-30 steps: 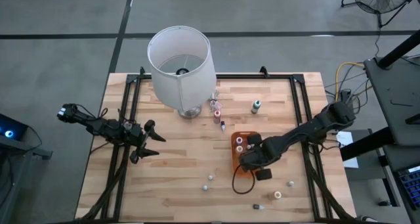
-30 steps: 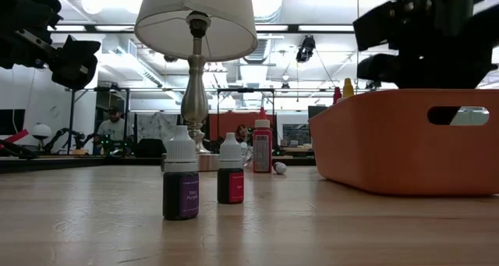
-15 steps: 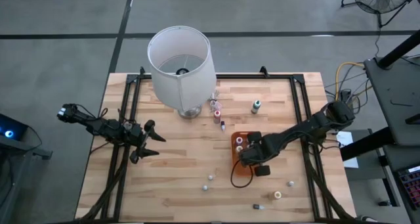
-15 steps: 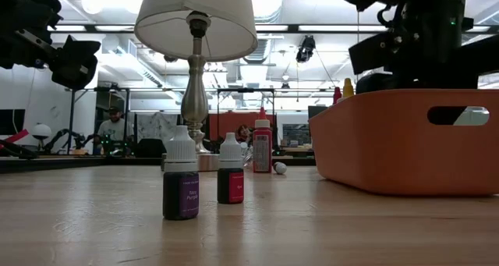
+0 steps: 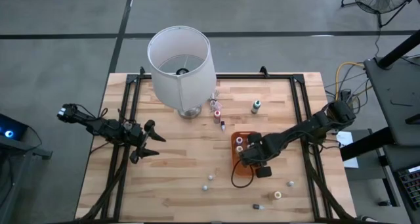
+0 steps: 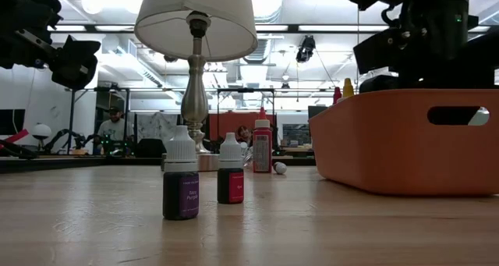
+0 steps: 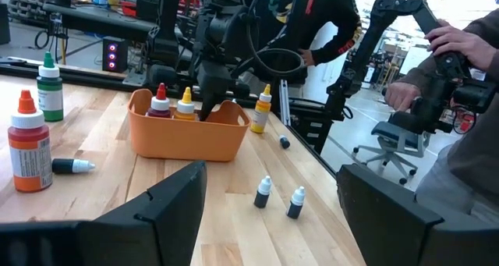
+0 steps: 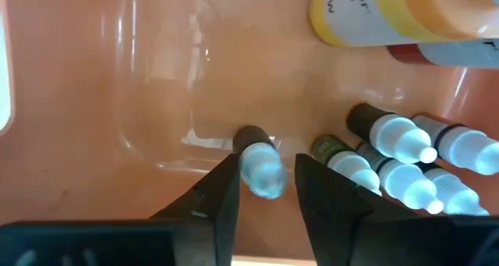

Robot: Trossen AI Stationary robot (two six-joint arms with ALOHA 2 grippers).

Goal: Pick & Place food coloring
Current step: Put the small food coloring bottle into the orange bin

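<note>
Noting the right end effector [image 5: 248,157] reaching down inside the orange tray [image 5: 233,161], which is sitting right of the table's [image 5: 177,178] middle. Seeing its fingers [image 8: 222,196] standing slightly apart, straddling one small white-capped bottle [image 8: 257,166] standing on the tray floor; seeing a gap on one side of the cap, so not calling it clamped. Counting more small bottles [image 8: 398,137] bunched just beside it against the tray wall, with a yellow bottle [image 8: 374,12] close by.

Logging the left end effector [image 5: 149,140] hovering near the table's left edge, fingers spread wide and gripping nothing, well apart from the tray.

Finding loose food coloring around the table:
- a green-capped bottle [image 5: 256,106] and a pink one [image 5: 216,109] towards the far side, near the lamp [image 5: 180,60]
- two dark bottles [image 6: 181,184] standing upright near the front
- three more [image 5: 277,195] close to the front edge, front-right of the tray

Marking bare wood between the left end effector and the tray as the widest free room; marking the far-left corner as crowded by the lamp. Noting dark rails running along both side edges.
</note>
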